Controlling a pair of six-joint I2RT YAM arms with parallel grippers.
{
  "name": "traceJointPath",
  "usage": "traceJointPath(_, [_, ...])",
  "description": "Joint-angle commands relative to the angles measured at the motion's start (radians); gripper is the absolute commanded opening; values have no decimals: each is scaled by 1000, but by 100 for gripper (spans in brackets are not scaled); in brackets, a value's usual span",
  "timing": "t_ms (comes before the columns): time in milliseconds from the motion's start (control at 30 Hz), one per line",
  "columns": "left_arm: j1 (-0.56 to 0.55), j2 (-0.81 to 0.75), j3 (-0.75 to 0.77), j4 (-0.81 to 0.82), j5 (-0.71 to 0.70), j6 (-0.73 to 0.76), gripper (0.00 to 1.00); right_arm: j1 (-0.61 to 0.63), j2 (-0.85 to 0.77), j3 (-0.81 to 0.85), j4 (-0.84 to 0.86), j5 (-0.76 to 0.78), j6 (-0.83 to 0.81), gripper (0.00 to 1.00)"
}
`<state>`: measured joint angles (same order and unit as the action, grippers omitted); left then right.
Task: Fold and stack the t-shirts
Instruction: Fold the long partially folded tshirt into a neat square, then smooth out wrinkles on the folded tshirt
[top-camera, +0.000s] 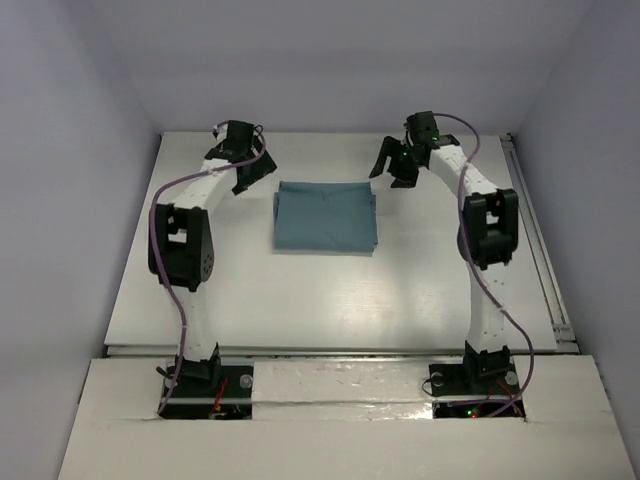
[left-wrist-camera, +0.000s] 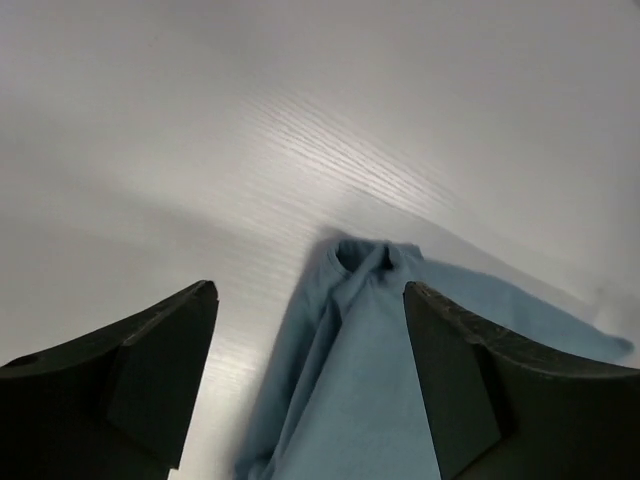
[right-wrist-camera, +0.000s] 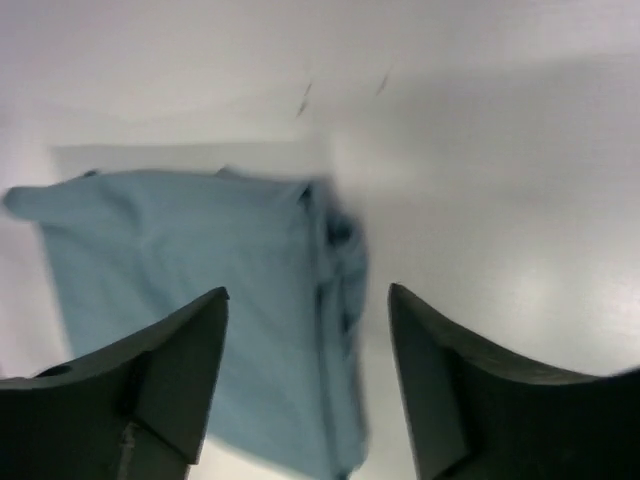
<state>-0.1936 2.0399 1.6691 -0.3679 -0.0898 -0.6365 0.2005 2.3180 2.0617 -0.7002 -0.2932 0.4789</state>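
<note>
A teal-blue t-shirt (top-camera: 326, 218) lies folded into a flat rectangle on the white table (top-camera: 330, 300), toward the far middle. My left gripper (top-camera: 252, 172) hovers open just off its far left corner, nothing between the fingers. In the left wrist view the t-shirt (left-wrist-camera: 380, 380) lies below and between the spread fingers (left-wrist-camera: 150, 350). My right gripper (top-camera: 390, 165) hangs open just off the far right corner. In the right wrist view the t-shirt (right-wrist-camera: 200, 260) lies under the left finger, its bunched right edge between the spread fingers (right-wrist-camera: 460, 380).
Grey walls enclose the table on the left, right and far sides. A metal rail (top-camera: 540, 250) runs along the table's right edge. A raised white ledge (top-camera: 330, 385) at the near edge carries both arm bases.
</note>
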Motion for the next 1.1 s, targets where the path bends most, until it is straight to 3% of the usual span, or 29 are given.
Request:
traceJointPath(0, [-32,-240,-84,81,2,20,72,40,-282,-206,151,-21,23,67])
traceJointPath(33, [-88,-295,-167,125,37,24,65,59,-322,-275,183,-32,27,45])
traceJointPath(67, [-121,-311,-201,138,57,34,54,77,-354,-393,236,-65,50,8])
traceJointPath(100, [-153,-319,-230,142,65,31,29,108,-394,-443,264,-87,64,0])
traceJointPath(200, [-207,-320,-398,239,177,-6,13,129,-417,-619,387,-171,131,0])
traceJointPath(400, [-207,-280,-572,340,176,3,1,129,-396,-802,461,-152,139,0])
traceJointPath(567, [-207,-349,-793,412,156,-29,0,120,-407,-964,502,-92,153,0])
traceJointPath(733, [-207,-525,-933,435,182,-78,2,111,-468,-988,483,-63,136,0])
traceJointPath(900, [-196,-613,-824,362,145,-32,17,111,-520,-862,375,-112,95,0])
traceJointPath(1067, [-135,-442,-576,325,176,24,19,111,-427,-642,349,-173,107,0])
